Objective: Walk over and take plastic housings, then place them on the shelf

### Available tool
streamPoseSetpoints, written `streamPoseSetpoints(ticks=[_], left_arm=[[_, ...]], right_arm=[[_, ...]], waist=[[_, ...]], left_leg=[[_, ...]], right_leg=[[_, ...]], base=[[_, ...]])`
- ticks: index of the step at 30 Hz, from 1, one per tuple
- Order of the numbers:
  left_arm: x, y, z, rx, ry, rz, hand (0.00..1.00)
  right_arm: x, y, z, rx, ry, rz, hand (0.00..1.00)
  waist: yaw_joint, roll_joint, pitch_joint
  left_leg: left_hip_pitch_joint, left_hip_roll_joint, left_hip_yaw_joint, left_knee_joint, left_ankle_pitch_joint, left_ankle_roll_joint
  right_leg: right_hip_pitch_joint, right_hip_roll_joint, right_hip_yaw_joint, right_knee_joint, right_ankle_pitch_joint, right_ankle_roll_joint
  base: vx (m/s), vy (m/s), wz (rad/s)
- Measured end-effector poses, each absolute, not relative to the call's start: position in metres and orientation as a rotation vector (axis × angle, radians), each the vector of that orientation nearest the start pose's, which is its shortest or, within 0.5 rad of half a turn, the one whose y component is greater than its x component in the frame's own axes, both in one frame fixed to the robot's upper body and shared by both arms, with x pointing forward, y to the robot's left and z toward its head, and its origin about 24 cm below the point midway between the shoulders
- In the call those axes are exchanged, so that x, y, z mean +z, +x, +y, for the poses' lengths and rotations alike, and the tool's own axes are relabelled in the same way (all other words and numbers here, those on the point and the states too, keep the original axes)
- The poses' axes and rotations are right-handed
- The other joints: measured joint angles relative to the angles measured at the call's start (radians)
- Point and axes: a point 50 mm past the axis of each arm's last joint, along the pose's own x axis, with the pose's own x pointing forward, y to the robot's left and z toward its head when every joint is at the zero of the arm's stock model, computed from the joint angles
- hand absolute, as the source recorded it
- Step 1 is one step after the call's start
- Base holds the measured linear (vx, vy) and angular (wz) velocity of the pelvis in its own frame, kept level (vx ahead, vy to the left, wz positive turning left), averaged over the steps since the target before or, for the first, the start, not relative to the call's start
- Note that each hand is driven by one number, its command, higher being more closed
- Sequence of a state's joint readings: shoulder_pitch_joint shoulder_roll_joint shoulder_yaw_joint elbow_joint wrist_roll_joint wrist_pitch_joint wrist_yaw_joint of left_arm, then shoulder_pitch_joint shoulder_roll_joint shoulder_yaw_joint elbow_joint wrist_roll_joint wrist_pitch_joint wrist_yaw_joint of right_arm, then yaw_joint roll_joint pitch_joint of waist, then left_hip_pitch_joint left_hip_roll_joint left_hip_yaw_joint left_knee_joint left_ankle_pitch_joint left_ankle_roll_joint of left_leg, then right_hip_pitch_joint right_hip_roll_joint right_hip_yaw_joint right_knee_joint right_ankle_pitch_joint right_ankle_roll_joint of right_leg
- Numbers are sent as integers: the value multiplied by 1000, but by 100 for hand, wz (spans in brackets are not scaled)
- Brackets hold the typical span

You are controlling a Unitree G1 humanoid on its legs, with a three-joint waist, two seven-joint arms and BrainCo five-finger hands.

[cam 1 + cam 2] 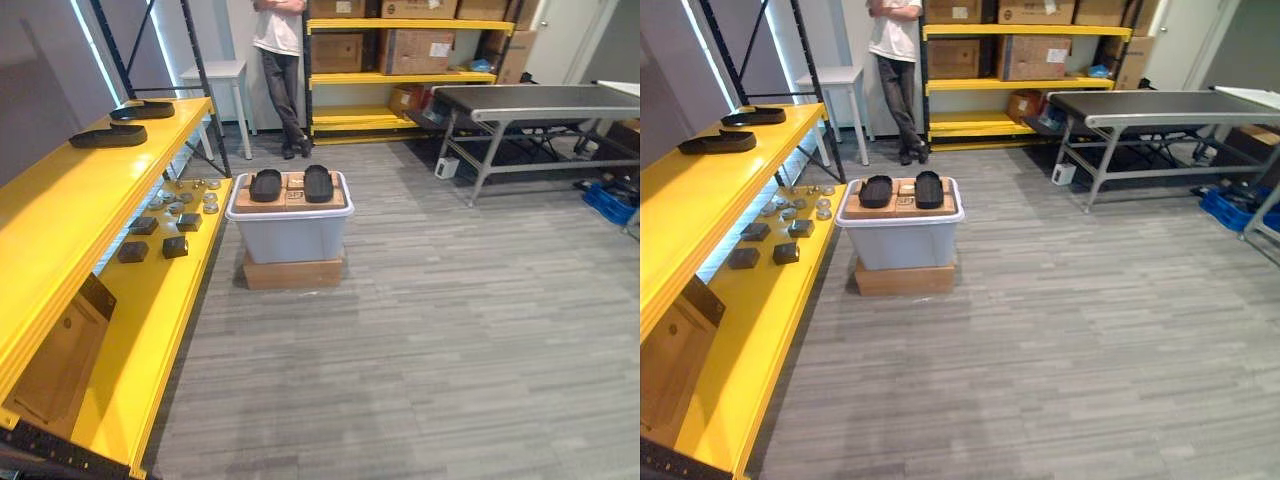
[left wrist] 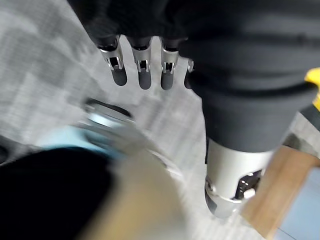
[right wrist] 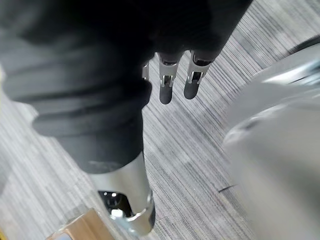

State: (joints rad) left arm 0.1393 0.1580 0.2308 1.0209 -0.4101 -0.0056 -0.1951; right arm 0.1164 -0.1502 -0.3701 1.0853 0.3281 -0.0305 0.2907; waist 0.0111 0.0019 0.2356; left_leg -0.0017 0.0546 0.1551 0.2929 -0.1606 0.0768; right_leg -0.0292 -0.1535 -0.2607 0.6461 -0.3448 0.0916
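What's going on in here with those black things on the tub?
The robot is standing some way off from a pale grey plastic tub with two black oval plastic housings on its top. Its left hand and right hand hang open above the floor, holding nothing. Two similar black housings already lie on the top level of the long yellow shelf to its left. A person stands by the far racks.

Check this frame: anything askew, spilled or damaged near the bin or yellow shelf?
Nothing stands out. Two black housings lie side by side, flat on top of the grey bin; two more rest on the upper yellow shelf. Left hand and right hand are open, empty.
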Motion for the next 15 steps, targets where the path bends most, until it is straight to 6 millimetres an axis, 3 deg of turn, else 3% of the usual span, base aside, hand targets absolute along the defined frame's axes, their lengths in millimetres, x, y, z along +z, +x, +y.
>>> streamPoseSetpoints(ticks=[2, 3, 5, 6, 7, 8, 9, 10, 11, 12, 15], left_arm=[[-148, 95, 246, 372, -404, 954, 0], [-143, 108, 252, 371, -403, 918, 0], [-140, 114, 256, 403, -441, 880, 0], [-142, 110, 255, 429, -470, 876, 0], [-143, 105, 253, 444, -486, 879, 0], [-146, 95, 249, 472, -512, 883, 0], [-147, 95, 243, 489, -556, 878, 0], [-150, 93, 236, 503, -597, 883, 0], [-154, 85, 227, 510, -620, 918, 0], [-158, 78, 224, 514, -635, 962, 0], [-164, 62, 214, 517, -662, 1019, 0]], right_arm=[[-158, 61, -238, -370, 473, 1013, 0], [-159, 54, -239, -385, 476, 1030, 0], [-161, 32, -243, -448, 493, 1065, 0], [-161, 19, -245, -490, 506, 1090, 0], [-161, 14, -245, -504, 511, 1103, 0], [-162, 4, -243, -522, 528, 1124, 0], [-162, 7, -243, -516, 530, 1121, 0], [-162, 10, -244, -510, 521, 1113, 0], [-161, 17, -245, -491, 506, 1102, 0], [-161, 26, -243, -472, 511, 1085, 0], [-157, 44, -251, -466, 495, 1010, 0]], waist=[[-8, -2, 6], [-25, -17, 11], [-44, -35, 6], [-56, -23, 3], [-62, -9, -12], [-67, 2, -45], [-65, 13, -43], [-63, 37, -41], [-54, 54, -31], [-50, 46, -10], [-31, 29, -2]], left_leg=[[79, 17, -7, -51, -23, -15], [113, 6, -26, -71, -43, -24], [175, -14, -52, -71, -109, -45], [226, -3, -73, -58, -174, -51], [245, 17, -78, -59, -196, -58], [237, 42, -71, 29, -210, -79], [147, 83, -63, 256, -193, -82], [71, 130, -61, 430, -155, -123], [-23, 210, -40, 662, -109, -143], [-68, 236, -15, 754, -113, -140], [-171, 189, 52, 628, -114, -140]], right_leg=[[-91, 86, 3, -212, 39, -7], [-141, 97, 15, -349, 126, -1], [-197, 82, 62, -455, 230, -10], [-195, 77, 60, -423, 302, -47], [-201, 87, 50, -374, 317, -69], [-216, 94, 25, -293, 320, -93], [-206, 102, 4, -249, 272, -158], [-178, 126, -9, -249, 236, -162], [-107, 166, -15, -281, 204, -173], [-9, 179, -18, -327, 181, -183], [134, 162, -14, -415, 166, -179]], base=[[558, 17, 18], [629, -37, 46], [582, -120, 54], [670, -206, 48], [894, -260, 49], [768, -224, 45], [751, -210, 46], [674, -200, 32], [632, -149, 22], [718, -148, 17], [501, -30, -4]])
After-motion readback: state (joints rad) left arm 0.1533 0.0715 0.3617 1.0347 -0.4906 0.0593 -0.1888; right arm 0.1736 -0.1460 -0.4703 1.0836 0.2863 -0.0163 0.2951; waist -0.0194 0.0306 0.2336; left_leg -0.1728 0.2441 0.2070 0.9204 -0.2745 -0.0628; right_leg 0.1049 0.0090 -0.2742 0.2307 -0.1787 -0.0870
